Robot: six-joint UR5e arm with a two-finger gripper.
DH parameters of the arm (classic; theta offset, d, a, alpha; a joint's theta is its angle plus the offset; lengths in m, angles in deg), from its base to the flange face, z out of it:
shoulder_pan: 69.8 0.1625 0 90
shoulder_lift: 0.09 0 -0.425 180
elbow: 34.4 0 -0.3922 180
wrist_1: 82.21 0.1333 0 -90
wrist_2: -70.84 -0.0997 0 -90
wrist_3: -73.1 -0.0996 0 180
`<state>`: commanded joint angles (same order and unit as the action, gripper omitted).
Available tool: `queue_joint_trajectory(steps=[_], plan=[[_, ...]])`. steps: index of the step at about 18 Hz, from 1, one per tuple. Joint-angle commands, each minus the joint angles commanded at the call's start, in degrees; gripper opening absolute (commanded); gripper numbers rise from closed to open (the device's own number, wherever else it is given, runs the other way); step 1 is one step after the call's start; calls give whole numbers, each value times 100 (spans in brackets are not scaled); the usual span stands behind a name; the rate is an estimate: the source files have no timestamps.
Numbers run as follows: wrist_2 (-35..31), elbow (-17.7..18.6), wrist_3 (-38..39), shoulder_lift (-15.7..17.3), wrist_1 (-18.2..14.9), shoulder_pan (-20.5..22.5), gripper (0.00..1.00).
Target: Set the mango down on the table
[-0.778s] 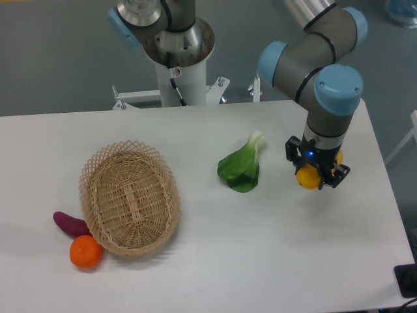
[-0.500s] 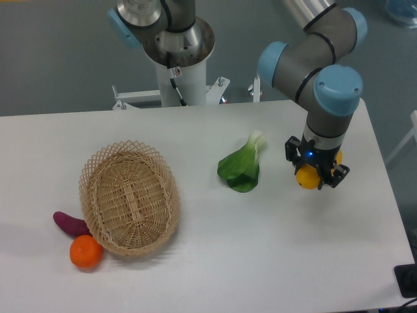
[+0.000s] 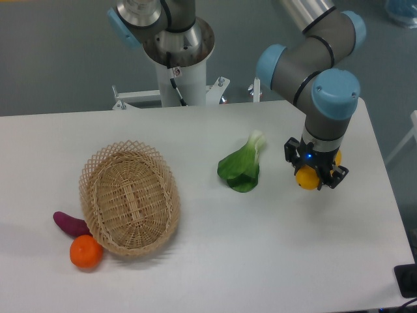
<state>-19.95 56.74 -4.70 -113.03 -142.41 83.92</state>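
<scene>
The yellow-orange mango (image 3: 307,178) sits between the black fingers of my gripper (image 3: 313,176) at the right side of the white table (image 3: 260,248). The gripper points straight down and is shut on the mango. Most of the fruit is hidden by the gripper body; only its lower left end and a bit at the right show. I cannot tell whether the mango touches the tabletop or hangs above it.
A green leafy vegetable (image 3: 242,167) lies just left of the gripper. An oval wicker basket (image 3: 129,197) stands at the left, with a purple sweet potato (image 3: 70,223) and a round orange (image 3: 86,252) by its lower left rim.
The arm and gripper have shifted a few pixels to the left with the mango in it. Nothing else has moved.
</scene>
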Motion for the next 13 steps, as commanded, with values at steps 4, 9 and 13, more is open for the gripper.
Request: queue_joint_trajectory(steps=[4,9,13], plan=[[9,44,186,-9,9,9,26],[9,88,607,-105,26,-131,27],[-26,123,1362,-220,298,-438,27]])
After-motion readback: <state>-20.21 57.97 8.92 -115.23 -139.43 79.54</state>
